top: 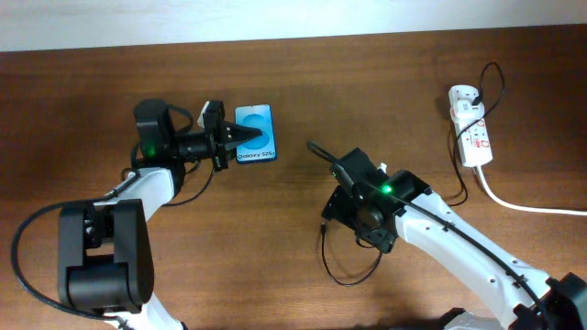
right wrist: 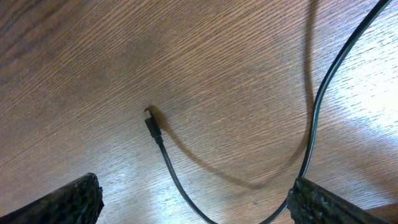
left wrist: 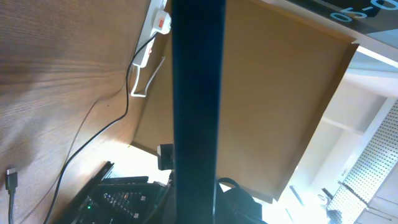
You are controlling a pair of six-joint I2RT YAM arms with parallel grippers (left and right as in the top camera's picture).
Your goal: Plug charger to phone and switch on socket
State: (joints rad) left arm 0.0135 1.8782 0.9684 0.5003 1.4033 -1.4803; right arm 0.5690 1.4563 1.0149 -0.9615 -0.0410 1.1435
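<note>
The phone (top: 256, 134), with its blue screen up, sits at the tips of my left gripper (top: 237, 137), which is shut on its left edge. In the left wrist view the phone's dark edge (left wrist: 196, 106) runs straight up the middle. The charger cable (top: 353, 280) curls on the table under my right arm. Its connector tip (right wrist: 149, 121) lies free on the wood. My right gripper (right wrist: 196, 199) hovers above the cable, open wide and empty, with the tip ahead of the fingers. The socket (top: 470, 136) lies at the far right with a black plug in it.
A thick white cord (top: 523, 203) runs from the socket off the right edge. The left wrist view also shows the socket (left wrist: 160, 22), the thin cable (left wrist: 93, 124) and its tip (left wrist: 10, 178) on the wood, with the right arm's dark body below.
</note>
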